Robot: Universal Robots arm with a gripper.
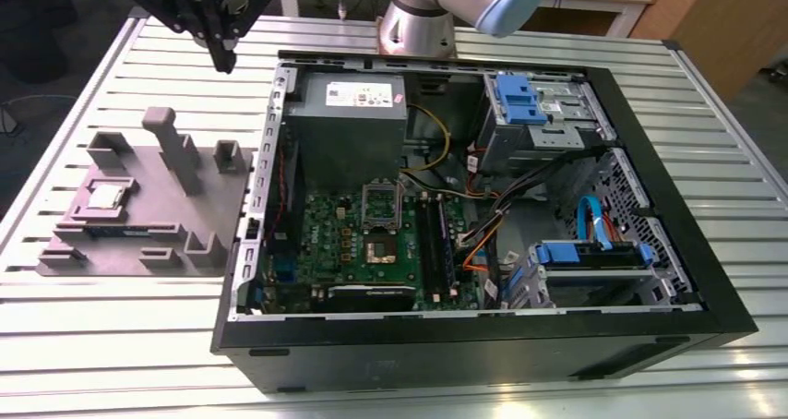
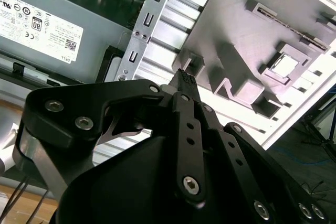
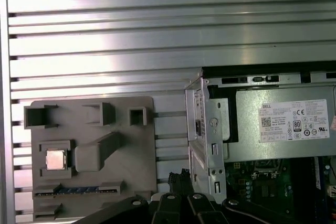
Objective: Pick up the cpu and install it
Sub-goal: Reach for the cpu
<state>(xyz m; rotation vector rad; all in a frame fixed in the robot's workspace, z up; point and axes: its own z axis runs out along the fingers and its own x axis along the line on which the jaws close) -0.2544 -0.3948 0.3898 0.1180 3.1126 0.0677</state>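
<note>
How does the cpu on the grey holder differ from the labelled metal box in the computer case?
The cpu is small, flat and square; the metal box is far larger and oblong. The cpu's top looks bare; the metal box carries a white label. The cpu sits in the grey holder outside the case; the metal box is mounted inside it. Both are grey metal.

Place: robotics lab or workshop. Evidence: slatted aluminium bench (image 1: 111,345); robot arm (image 1: 419,27) based at its far edge, black gripper (image 1: 223,59) attached; opened desktop computer case (image 1: 493,350) on the bench; grey moulded parts holder (image 1: 216,211) with shaped pockets beside it; wooden desks (image 1: 696,22) behind the bench.
</note>
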